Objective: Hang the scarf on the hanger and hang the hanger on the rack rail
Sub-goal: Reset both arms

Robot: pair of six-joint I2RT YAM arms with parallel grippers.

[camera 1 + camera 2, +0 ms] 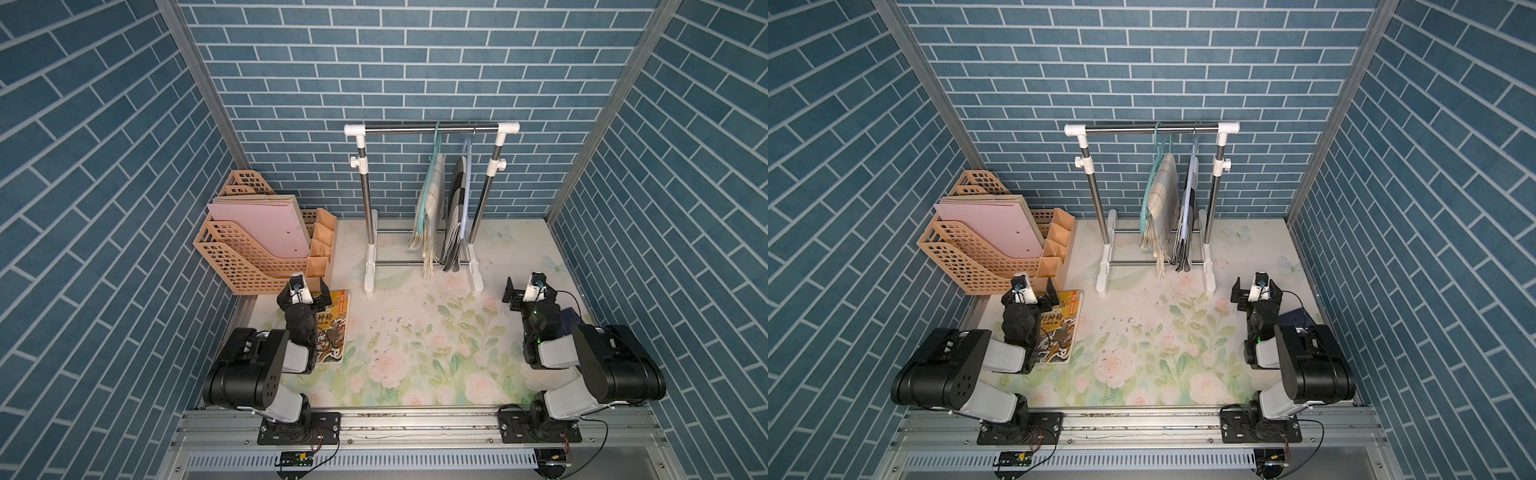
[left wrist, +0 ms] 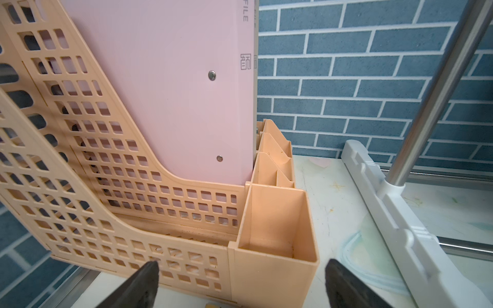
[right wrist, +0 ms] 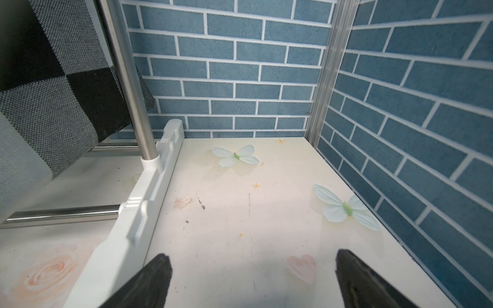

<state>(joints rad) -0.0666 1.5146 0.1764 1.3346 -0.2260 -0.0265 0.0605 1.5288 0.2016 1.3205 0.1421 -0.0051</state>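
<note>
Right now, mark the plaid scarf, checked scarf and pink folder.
Plaid scarf (image 1: 433, 199), in a top view, hanging fold.
Checked scarf (image 3: 53, 88), right wrist view, woven face.
Pink folder (image 2: 173, 93), left wrist view, cover.

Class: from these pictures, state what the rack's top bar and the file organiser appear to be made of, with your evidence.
Top bar: likely polished steel, mirror-like sheen. File organiser: apparently matte moulded plastic, perforated grid walls.
</note>
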